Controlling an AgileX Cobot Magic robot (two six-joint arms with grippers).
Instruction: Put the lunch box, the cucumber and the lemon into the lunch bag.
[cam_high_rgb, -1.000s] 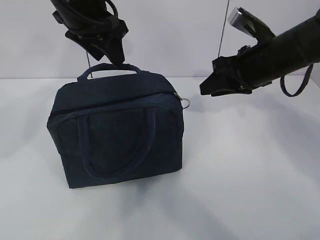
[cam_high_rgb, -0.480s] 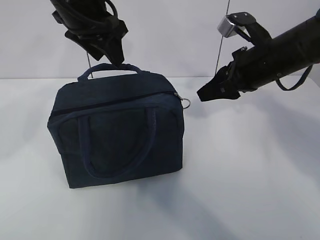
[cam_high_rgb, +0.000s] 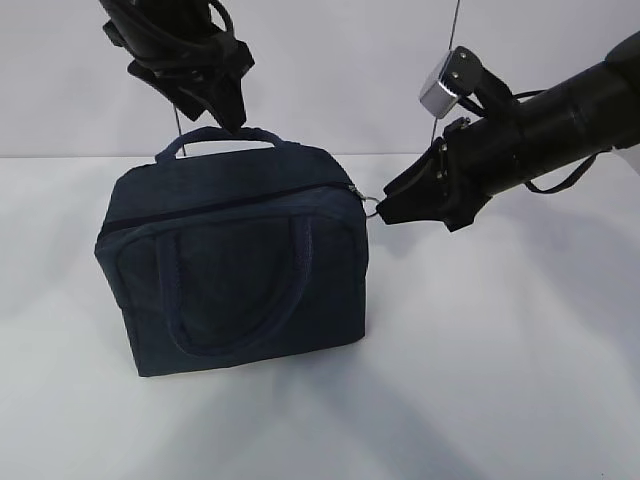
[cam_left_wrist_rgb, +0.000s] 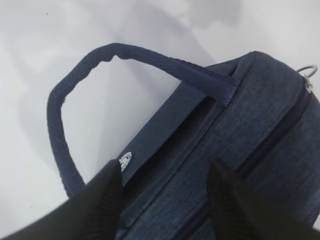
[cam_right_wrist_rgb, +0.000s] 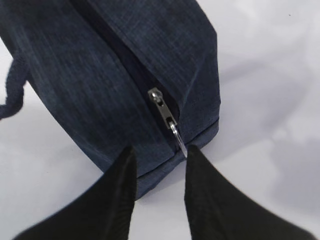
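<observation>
Right wrist view shows the right gripper (cam_right_wrist_rgb: 156, 155) spread around the ring pull (cam_right_wrist_rgb: 178, 137); left gripper (cam_left_wrist_rgb: 165, 175) spread; lunch bag (cam_high_rgb: 235, 265) zipped, contents hidden.

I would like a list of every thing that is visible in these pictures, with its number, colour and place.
boxy dark navy fabric lunch bag: one, dark navy, upright on the table, left of centre, zipper closed.
loop handles: two, navy, one on each long side of the bag.
silver ring pull: one, silver, at the bag's right top corner.
white table: one, white, under the bag.
left pincer: one, black, open above the rear handle.
right pincer: one, black, open, at the ring pull.
</observation>
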